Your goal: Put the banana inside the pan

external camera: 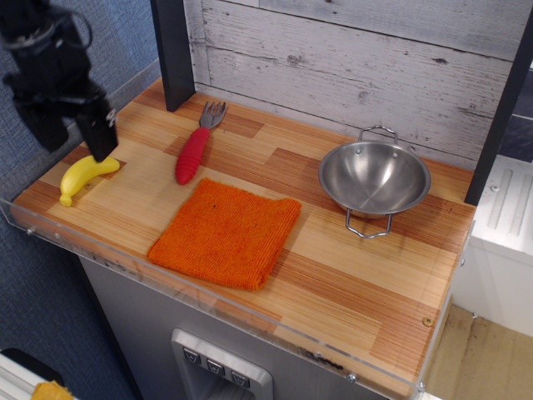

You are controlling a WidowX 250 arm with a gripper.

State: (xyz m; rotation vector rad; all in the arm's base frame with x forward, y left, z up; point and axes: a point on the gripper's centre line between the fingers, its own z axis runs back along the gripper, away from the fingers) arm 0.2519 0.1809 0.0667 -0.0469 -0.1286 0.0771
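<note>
Gripper (pixel 73 137) over the table's (pixel 358 275) left end, fingers spread wide, nothing held, one fingertip (pixel 103 148) just above the banana (pixel 86 176). Banana flat on the wood at the far left. Pan (pixel 375 177) well apart on the right, empty. Fork (pixel 198 142) and orange cloth (pixel 226 232) between.

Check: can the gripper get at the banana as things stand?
Probably yes. The gripper hangs open right above the banana, which lies alone near the counter's left end; the fork and cloth sit apart from it.
</note>
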